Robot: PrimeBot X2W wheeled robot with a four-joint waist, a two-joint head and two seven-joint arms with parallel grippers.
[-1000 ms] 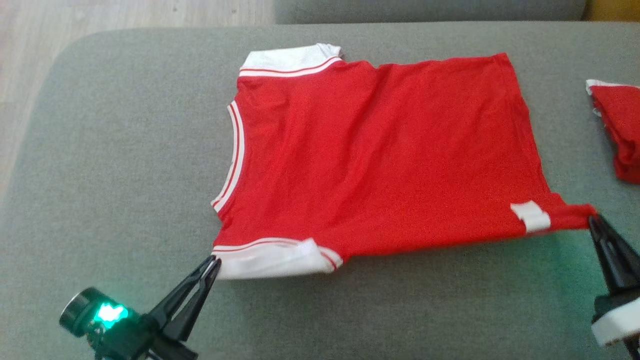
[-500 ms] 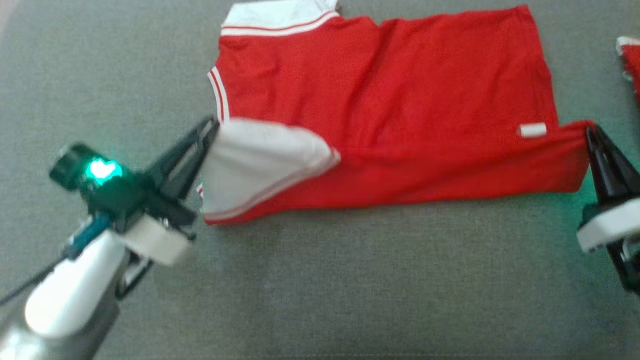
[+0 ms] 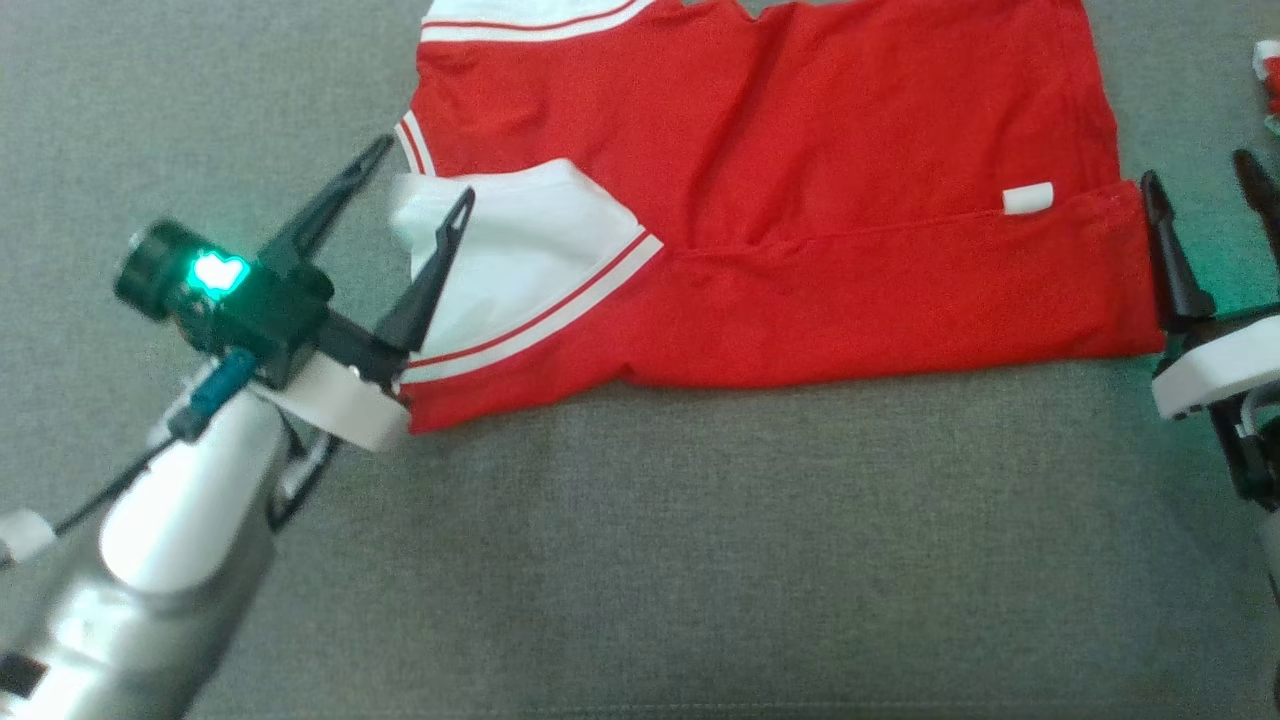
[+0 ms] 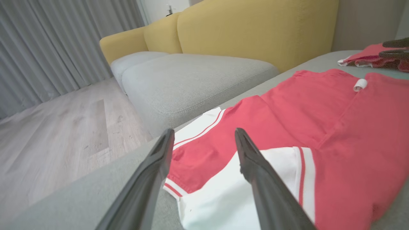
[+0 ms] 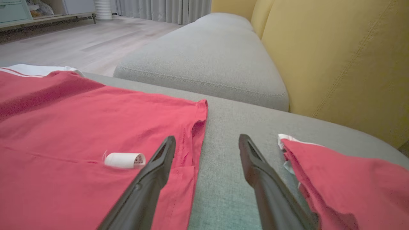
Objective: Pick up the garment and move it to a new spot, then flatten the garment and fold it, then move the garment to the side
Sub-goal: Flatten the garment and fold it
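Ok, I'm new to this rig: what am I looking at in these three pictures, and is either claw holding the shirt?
It is a two-armed robot working over a grey sofa cushion. The overhead picture comes from a camera on its head, looking down. The other two come from cameras on its wrists, each looking out between that arm's own two dark fingers. In the head view the left gripper is at the left, the right gripper at the right edge. On the cushion lies a red shirt with white sleeves, its near edge folded over, a small white tag showing. A second red garment lies apart, further right. Both grippers stand open, one at each end of the fold; neither holds anything.
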